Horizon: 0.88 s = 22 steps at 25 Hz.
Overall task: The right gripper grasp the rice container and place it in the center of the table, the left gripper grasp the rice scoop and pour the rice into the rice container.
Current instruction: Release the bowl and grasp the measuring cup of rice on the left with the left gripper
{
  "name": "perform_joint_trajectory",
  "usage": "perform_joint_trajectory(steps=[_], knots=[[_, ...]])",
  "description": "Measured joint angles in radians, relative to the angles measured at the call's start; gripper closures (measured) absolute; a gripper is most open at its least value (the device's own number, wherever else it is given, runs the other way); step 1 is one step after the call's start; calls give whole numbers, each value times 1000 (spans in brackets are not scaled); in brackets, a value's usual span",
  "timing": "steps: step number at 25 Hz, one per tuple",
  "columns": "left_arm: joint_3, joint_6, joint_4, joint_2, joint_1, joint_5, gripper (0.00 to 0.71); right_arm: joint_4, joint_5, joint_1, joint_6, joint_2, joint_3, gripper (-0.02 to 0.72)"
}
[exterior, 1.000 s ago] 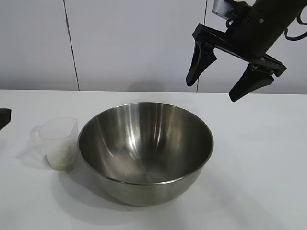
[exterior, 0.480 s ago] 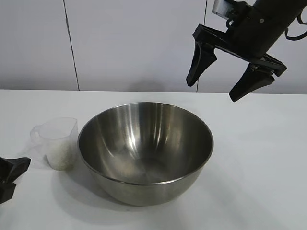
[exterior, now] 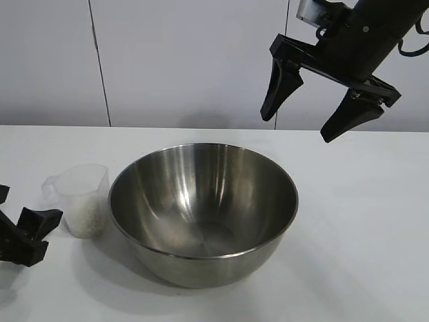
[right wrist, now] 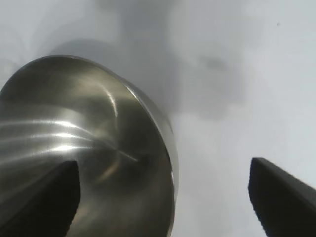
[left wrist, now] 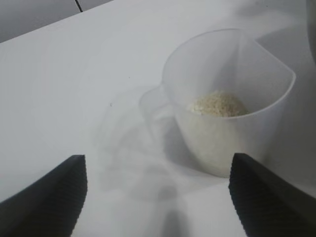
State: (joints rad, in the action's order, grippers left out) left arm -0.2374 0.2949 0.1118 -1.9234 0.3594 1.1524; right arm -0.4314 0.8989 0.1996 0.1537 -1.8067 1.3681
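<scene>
The rice container (exterior: 201, 201), a large shiny steel bowl, stands in the middle of the white table (exterior: 362, 221). Just left of it stands the rice scoop (exterior: 84, 198), a clear plastic cup with rice (exterior: 86, 218) in its bottom. My left gripper (exterior: 27, 215) is low over the table, left of the scoop, open and holding nothing. In the left wrist view the scoop (left wrist: 232, 108) and its rice (left wrist: 217, 104) lie just beyond my open left gripper (left wrist: 158, 163). My right gripper (exterior: 296, 126) hangs open, just above the bowl's far right. In the right wrist view the bowl (right wrist: 74, 138) lies just below my right gripper (right wrist: 164, 165).
A pale panelled wall (exterior: 167, 60) rises behind the table's far edge. Bare tabletop lies right of the bowl and in front of it.
My left gripper has come in from the left edge to just short of the scoop. The right arm, the bowl and the scoop have not moved.
</scene>
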Motion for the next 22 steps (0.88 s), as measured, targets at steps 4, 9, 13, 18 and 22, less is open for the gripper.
perform_joint_trajectory(steps=[4,9,13,18,22], knots=[[-13,-14,-32,-68,-35,3,140,0,0,0,0,0,0,63],[-24,-34,-44,-98,-60,0,140,0,1,0,0,0,0,63],[-48,-37,-44,-99,-60,1,140,0,1,0,0,0,0,63],[-87,-38,-42,-133,-64,3,140,0,2,0,0,0,0,63],[-104,-44,-35,-158,-64,1,140,0,2,0,0,0,0,63]])
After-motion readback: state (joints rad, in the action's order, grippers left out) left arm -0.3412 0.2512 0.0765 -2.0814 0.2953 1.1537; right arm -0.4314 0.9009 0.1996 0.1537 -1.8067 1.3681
